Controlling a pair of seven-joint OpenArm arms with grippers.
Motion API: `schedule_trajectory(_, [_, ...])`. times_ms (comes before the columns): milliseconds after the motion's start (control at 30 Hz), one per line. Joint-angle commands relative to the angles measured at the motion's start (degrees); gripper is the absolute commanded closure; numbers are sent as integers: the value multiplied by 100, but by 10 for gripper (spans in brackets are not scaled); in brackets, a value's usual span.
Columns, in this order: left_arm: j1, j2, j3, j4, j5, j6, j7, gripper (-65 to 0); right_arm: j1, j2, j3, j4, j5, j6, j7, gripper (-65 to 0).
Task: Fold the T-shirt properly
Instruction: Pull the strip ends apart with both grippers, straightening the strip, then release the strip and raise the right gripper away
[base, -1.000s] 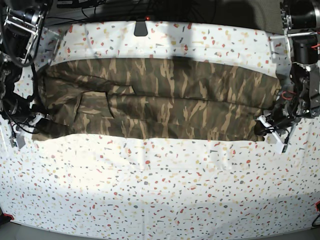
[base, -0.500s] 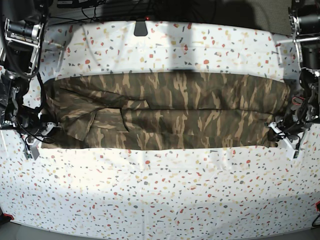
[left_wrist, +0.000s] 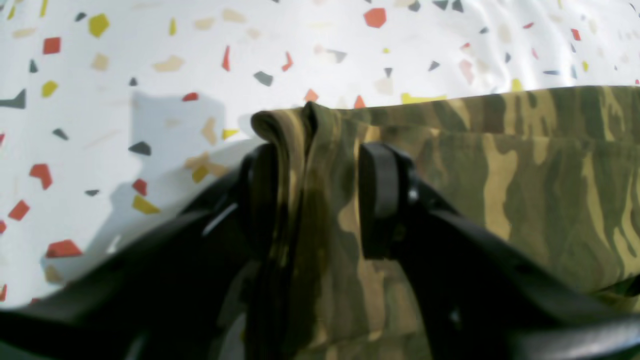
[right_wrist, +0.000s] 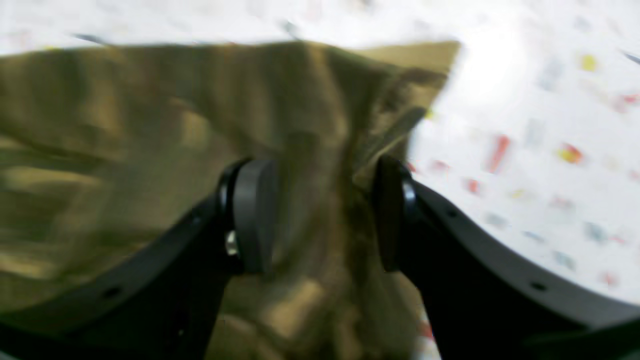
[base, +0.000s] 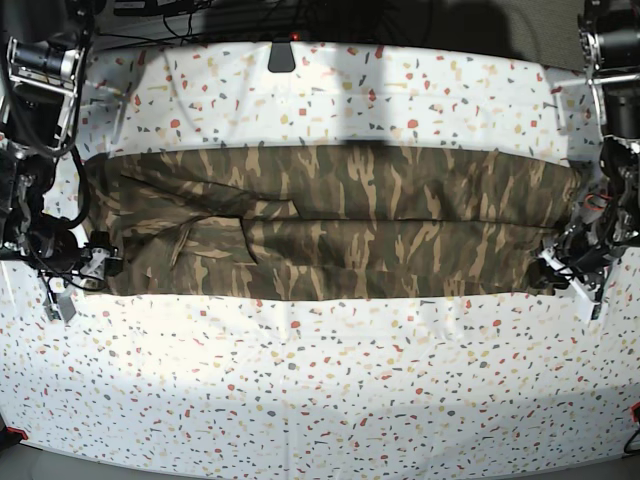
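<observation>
Speckled bench (base: 320, 400) carries our half-folded T-shirt (base: 340, 235); left tool (left_wrist: 320, 200) and right tool (right_wrist: 325, 215) stand apart astride its end corners, letting it lie flat.

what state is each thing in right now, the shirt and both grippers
T-shirt: folded into a long band, lying flat across the table, both ends between gripper jaws
left gripper: jaws apart, a bunched fold of shirt edge between them, cloth against one pad
right gripper: jaws apart around the other end of the shirt, picture blurred
table cover: spread flat under the shirt
</observation>
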Motion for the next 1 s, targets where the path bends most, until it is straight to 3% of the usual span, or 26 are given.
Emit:
schedule_trajectory(0, [-144,-175,-35,170,-129,-24,-26,-258,177,175,37,243,232,135,125,-310])
schedule_trajectory(233, [-142,-595,-35,708,-1027,-26,752,-258,162,197,262,1272,444,135,-17,-310])
schedule_trajectory(300, [-138,-688,-33,813,-1366,-26,1169,-258,144,149,404,1508,619,135,-310,-310])
schedule_trajectory(433, [-122,-710,-33,861,-1792,-26,1864,-258,-138,-142,837,2107,802,135,-479,-310])
schedule_trajectory(567, [-116,-710,-33,861,-2330,-94,1899,-258,-688,-627,1285,2885,798,135,-463,-310])
schedule_trajectory(767, [-114,-710,-33,861,-2339,-221,1952,-258,-1886,-1202,1456,4127,802,135,-466,-310])
schedule_trajectory(833, [-114,-717,-33,861,-2317,-227,2203,-258,-2369,-1362,1456,4527,800,135,-466,-310])
schedule_trajectory(967, [-48,-855,-33,861,-1670,-396,2326,-258,-3283,-1644,1458,5226,809,135,-507,-310])
